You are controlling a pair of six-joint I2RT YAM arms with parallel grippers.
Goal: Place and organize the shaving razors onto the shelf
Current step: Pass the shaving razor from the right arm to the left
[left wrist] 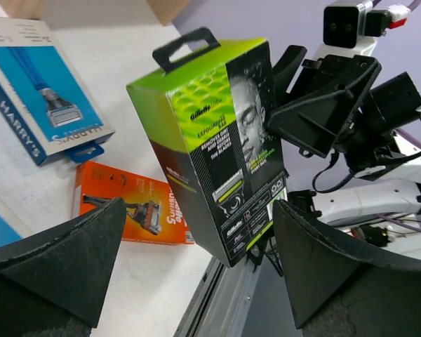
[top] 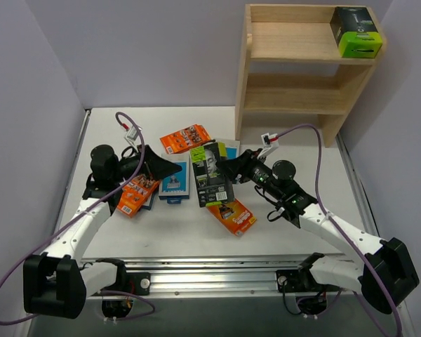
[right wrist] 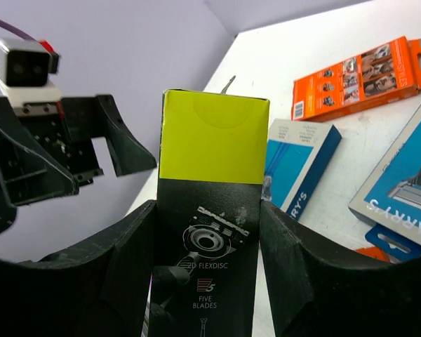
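Right end effector (right wrist: 207,235) clamps black lime-ended razor box (right wrist: 214,140).

The shelf (top: 288,38) stands at the tabletop's (top: 168,239) far right corner, a razor box (top: 356,31) at its top tier's right end. The right gripper (top: 224,168) holds a second box (top: 212,175) mid-tabletop among flat packs (top: 174,179).

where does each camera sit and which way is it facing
top external: above and behind the arm bases, looking down on the white table and light wooden shelf; the left arm and right arm show whole.
left wrist: on the left arm, facing the black razor box with a lime-green end; its left jaws, wide open, frame the bottom corners.
right wrist: on the right arm, facing the left arm; its right jaws clamp that box.
shared: both wrist views show that box and the opposite arm's jaws.
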